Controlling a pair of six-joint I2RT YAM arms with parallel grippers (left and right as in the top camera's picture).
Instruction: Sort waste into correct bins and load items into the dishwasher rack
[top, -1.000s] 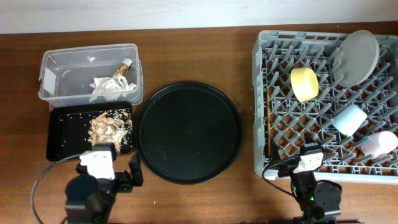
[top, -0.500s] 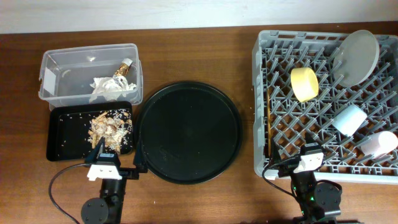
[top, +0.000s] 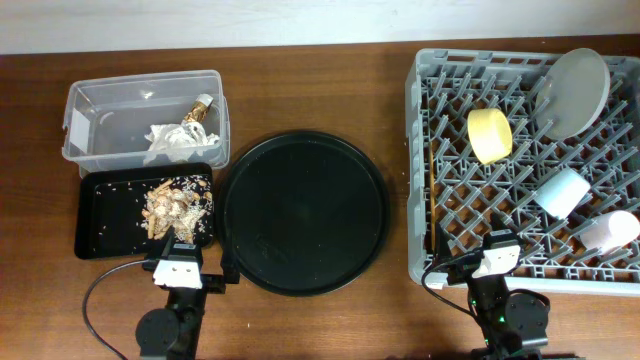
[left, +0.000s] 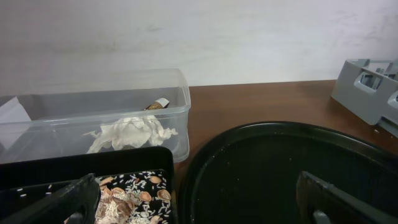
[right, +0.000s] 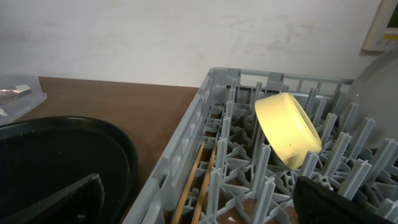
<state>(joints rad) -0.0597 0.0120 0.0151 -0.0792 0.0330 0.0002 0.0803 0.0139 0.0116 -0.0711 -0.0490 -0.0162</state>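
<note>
Sorting looks done; left gripper (left: 198, 198) and right gripper (right: 199, 200) sit released, empty, at bottom frame: park them clear of the rack (right: 181, 148).

on the wooden table (top: 300, 90) sit a clear tub (top: 145, 80), shallow black tray (top: 108, 222), round tray (top: 305, 212) and grey rack (top: 412, 180).

The left end effector (top: 190, 258) has slid rightward along the near edge of the shallow black tray (top: 100, 215).

No text, brand, number or sign can be read in any view. The white label (top: 72, 125) on the clear rectangular plastic tub (top: 120, 115) shows no legible marks.
</note>
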